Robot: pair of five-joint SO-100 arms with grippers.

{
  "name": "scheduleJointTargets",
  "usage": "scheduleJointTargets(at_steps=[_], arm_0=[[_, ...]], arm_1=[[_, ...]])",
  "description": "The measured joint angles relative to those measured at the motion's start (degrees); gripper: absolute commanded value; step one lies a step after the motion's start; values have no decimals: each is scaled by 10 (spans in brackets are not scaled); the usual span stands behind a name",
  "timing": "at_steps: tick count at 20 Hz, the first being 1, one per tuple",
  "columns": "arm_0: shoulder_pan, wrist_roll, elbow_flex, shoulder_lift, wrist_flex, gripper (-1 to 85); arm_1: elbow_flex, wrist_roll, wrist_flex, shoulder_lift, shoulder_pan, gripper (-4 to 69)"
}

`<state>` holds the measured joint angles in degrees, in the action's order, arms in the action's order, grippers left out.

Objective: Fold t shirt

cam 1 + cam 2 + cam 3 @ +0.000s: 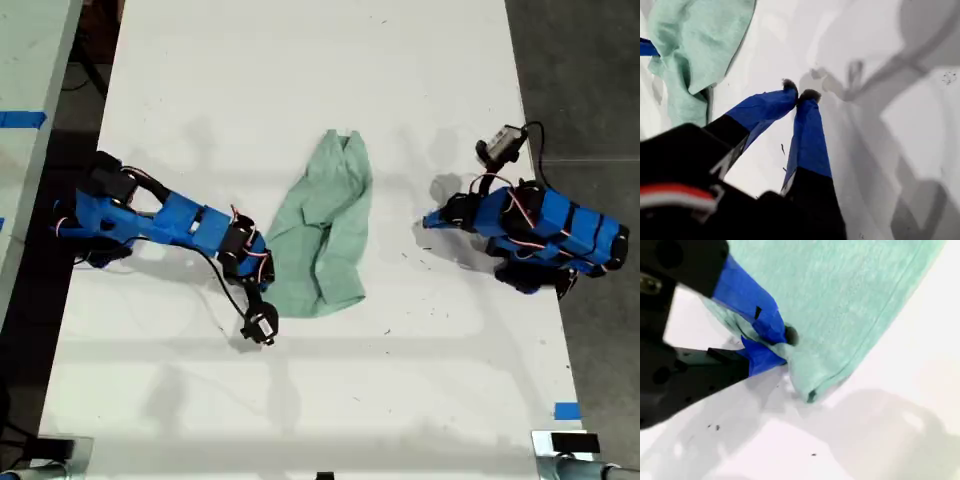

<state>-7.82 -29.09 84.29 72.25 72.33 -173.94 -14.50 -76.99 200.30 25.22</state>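
The pale mint-green t shirt [325, 235] lies crumpled and partly doubled over near the middle of the white table [300, 90]. My second gripper [777, 345] is on the arm at the exterior view's left [262, 265]. It is shut on the shirt's edge [850, 295], with a fold of fabric pinched between its blue fingers [760, 320]. My first gripper [799, 95] is on the arm at the exterior view's right [426, 221]. It is shut on nothing, a little above the bare table, and well apart from the shirt [700, 45].
Dark floor [580, 70] runs along the table's edge at the exterior view's right. A second pale surface with blue tape [22, 119] stands at the exterior view's left. Another blue tape mark [566, 410] sits near the table's lower right corner in that view.
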Motion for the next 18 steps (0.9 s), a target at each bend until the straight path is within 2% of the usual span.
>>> scheduleJointTargets(at_steps=[3,6,11,14,17,18], arm_0=[[0,4,-159,-28,146,-4],[8,36,-218,-9,180,-4],[45,104,-266,-15,171,-4],[66,192,-272,-35,75,-4],[73,310,-272,-76,-94,13],[74,337,-272,-95,-141,222]], arm_1=[[0,-1,0,0,0,32],[0,-1,0,0,0,32],[0,-1,0,0,0,32],[0,-1,0,0,0,31],[0,-1,0,0,0,31],[0,-1,0,0,0,31]])
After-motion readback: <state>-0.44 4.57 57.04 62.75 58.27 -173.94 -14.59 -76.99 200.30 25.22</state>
